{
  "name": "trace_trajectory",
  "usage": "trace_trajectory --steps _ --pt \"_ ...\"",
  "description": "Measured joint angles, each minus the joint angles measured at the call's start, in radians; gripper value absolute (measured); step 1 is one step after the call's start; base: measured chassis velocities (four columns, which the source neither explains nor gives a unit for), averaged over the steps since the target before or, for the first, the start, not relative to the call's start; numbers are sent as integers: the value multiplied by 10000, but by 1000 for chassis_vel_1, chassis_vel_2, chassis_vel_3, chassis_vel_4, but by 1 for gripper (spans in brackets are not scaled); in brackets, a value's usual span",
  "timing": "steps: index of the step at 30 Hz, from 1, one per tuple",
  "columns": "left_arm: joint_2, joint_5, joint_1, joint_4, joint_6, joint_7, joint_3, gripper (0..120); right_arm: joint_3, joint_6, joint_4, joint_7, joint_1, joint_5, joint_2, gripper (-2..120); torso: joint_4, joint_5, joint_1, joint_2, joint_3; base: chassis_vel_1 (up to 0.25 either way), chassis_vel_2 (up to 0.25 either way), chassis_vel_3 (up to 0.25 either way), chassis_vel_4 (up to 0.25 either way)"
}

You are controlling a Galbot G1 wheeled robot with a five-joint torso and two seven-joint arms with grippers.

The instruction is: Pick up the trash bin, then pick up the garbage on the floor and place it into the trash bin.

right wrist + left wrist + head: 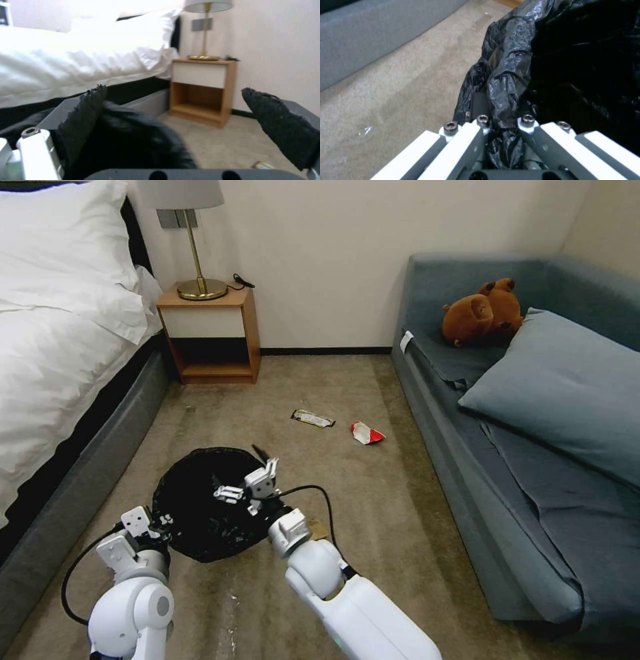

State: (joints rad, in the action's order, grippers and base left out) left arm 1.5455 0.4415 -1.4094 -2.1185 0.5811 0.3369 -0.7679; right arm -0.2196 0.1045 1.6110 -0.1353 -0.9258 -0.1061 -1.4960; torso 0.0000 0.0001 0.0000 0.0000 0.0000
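Carpet lies open past trash bin [200, 507], left claw [501, 130] clamping its rim.

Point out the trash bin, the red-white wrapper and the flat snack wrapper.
trash bin [193, 493], head view, on the black bag lining inside it.
red-white wrapper [367, 433], head view, on its middle.
flat snack wrapper [312, 418], head view, on its middle.
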Motion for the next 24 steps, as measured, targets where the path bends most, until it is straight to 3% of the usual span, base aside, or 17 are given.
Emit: trace_trajectory --steps 16,24 --pt "-156 269 250 -1 94 -12 -130 1 2768 -214 479 192 -703 101 637 100 -1 1 0 0 0 0 0 0 0" --pt "-74 355 222 -5 10 -60 -134 1 3496 490 -376 772 -1250 529 580 100 0 0 0 0 0 0 0 0 0"
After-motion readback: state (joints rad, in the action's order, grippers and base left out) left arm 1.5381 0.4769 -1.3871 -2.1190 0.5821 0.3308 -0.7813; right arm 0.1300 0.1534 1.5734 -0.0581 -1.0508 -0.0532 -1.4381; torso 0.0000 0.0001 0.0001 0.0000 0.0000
